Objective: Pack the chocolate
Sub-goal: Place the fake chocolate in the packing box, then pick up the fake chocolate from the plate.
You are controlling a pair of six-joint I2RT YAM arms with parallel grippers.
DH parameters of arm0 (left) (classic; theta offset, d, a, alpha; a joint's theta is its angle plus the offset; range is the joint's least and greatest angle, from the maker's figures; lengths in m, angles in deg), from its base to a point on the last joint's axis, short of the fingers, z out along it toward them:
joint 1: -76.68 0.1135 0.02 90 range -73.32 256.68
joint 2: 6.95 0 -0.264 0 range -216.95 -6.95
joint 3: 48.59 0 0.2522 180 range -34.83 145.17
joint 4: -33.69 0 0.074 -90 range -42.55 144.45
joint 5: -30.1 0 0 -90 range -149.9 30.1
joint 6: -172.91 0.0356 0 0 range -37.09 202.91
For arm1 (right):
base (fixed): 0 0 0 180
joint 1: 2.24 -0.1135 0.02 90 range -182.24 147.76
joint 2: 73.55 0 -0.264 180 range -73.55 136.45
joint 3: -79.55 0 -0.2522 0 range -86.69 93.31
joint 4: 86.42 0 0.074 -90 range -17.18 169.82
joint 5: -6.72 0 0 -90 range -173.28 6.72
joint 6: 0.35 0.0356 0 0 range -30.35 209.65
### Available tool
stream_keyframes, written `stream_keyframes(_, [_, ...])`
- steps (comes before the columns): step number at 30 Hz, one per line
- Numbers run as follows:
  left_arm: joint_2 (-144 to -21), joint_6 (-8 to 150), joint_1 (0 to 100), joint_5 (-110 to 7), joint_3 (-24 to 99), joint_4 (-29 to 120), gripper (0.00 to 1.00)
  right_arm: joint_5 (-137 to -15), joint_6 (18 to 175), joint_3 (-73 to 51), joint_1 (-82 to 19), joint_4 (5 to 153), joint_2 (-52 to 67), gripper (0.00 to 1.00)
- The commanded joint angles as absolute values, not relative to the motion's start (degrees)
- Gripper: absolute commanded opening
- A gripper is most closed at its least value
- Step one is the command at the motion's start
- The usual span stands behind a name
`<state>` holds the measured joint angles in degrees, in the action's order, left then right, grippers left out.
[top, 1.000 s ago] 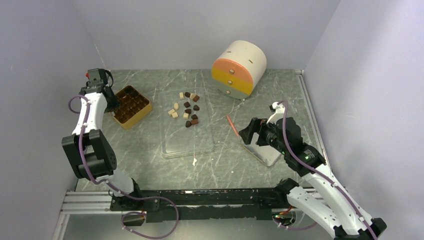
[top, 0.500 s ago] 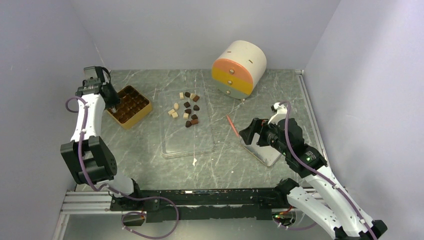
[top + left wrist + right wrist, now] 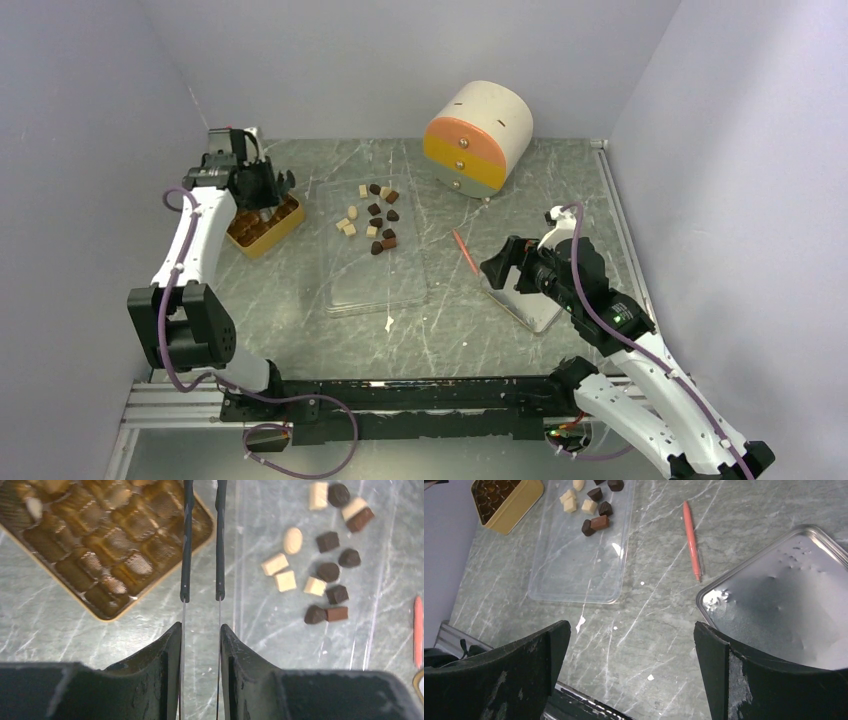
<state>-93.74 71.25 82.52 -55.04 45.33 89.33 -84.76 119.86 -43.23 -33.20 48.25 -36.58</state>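
- The left gripper (image 3: 202, 596) carries long thin tips that stand a narrow gap apart with nothing between them. It is empty.
- A second ago it hung over the left edge of the golden tray (image 3: 102, 614). It has since swung across the tray, and its tips now sit over the corner nearest the loose pieces.
- In the top view the left gripper (image 3: 262, 193) covers the far right part of the golden tray (image 3: 258, 243), and the arm reaches further out than before.
- My reading is that the arm has finished a visit to the tray and is heading back for another piece. The next step would be to travel to the pile and pinch one.
- The chocolate (image 3: 327, 571) lies unpacked to the right of the tips, about a dozen dark, mid-brown and cream pieces bunched close together. In the top view the chocolate (image 3: 374, 216) sits on the far half of a clear tray (image 3: 375, 292).
- A pale piece seems to lie in a far compartment of the golden tray. Most compartments look unfilled, so the task is at an early stage.
- The right gripper (image 3: 631, 645) has not moved. It hangs wide open and empty near a metal lid (image 3: 784, 597), with the orange-red stick (image 3: 691, 540) between it and the clear tray.
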Motion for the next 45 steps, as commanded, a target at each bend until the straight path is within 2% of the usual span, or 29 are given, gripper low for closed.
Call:
stream_keyframes(1, [-90.32,73.95,77.34,-53.37,46.49,90.94,0.34,-86.67,120.20,-40.48,-33.38,47.56,-36.60,1.00])
stream_keyframes(6, [-88.24,75.85,69.69,-55.00,42.75,92.31,0.34,-88.56,119.98,-39.57,-33.36,46.20,-35.62,0.99])
stream_keyframes(16, [-85.56,76.43,62.69,-57.35,35.68,90.62,0.34,-88.05,121.46,-38.97,-33.40,47.07,-33.13,0.99])
stream_keyframes(37, [-91.02,76.52,58.25,-59.82,32.94,88.29,0.36,-87.08,123.62,-37.94,-33.36,48.32,-31.66,0.99])
stream_keyframes(45, [-92.31,76.57,57.52,-64.10,32.95,88.09,0.36,-88.04,122.89,-38.16,-33.40,48.06,-32.33,0.99])
